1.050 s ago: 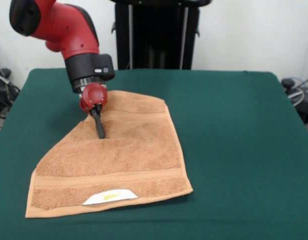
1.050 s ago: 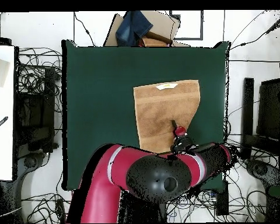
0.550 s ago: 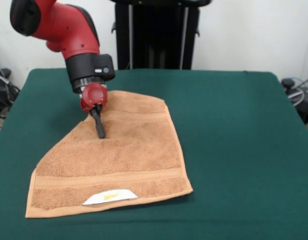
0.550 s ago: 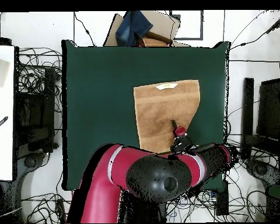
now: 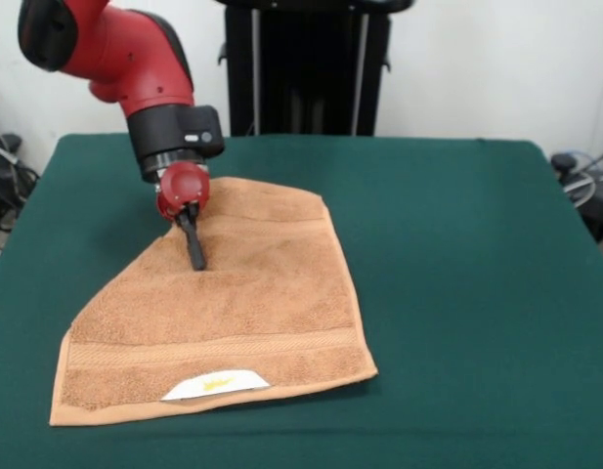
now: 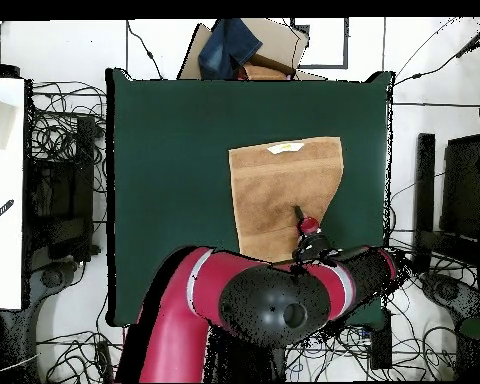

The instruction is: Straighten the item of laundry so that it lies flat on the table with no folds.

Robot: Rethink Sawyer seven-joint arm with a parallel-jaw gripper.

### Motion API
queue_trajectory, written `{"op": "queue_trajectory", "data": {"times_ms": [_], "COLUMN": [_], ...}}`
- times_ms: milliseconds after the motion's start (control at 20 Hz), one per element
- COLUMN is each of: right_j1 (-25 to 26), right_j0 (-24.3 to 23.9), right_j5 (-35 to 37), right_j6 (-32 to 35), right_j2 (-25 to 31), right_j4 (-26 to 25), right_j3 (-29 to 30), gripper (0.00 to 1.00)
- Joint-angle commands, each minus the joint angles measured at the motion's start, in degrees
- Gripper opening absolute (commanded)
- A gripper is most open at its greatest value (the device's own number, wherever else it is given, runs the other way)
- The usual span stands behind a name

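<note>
The orange-tan towel lies spread on the green counter, one corner folded in so that a diagonal edge runs down from just beside the claw, and its white label sits on the hem farthest from the claw. The claw's dark tips are pressed together down onto the cloth close to that diagonal edge, looking closed, with the red arm rising behind it; whether any fabric is pinched, I cannot tell.

arm hiding towel's far corner

table: bare beside towel | arm overhangs towel's far corner
</note>
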Motion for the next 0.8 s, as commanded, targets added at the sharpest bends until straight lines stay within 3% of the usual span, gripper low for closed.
{"op": "queue_trajectory", "data": {"times_ms": [50,150,250,550,700,750,800], "right_j1": [6.2,3.07,0.55,-9.6,-12.38,-12.7,-12.46], "right_j0": [2.36,3.57,3.83,4.5,6.64,6.51,4.98], "right_j5": [29.75,28.18,21.48,9.92,8.09,5.32,-2.37], "right_j6": [12.16,20.07,23.47,21.57,25.95,28.05,31.71], "right_j2": [15.8,14.0,11.08,4.16,-1.45,-3.43,-7.38], "right_j4": [-0.73,-8.46,-13.83,-23.81,-31.29,-35.56,-44.43], "right_j3": [-10.88,-8.31,-4.77,11.82,16.55,16.9,16.08], "gripper": [0.0,0.0,0.0,0.0,0.0,0.0,0.0]}}
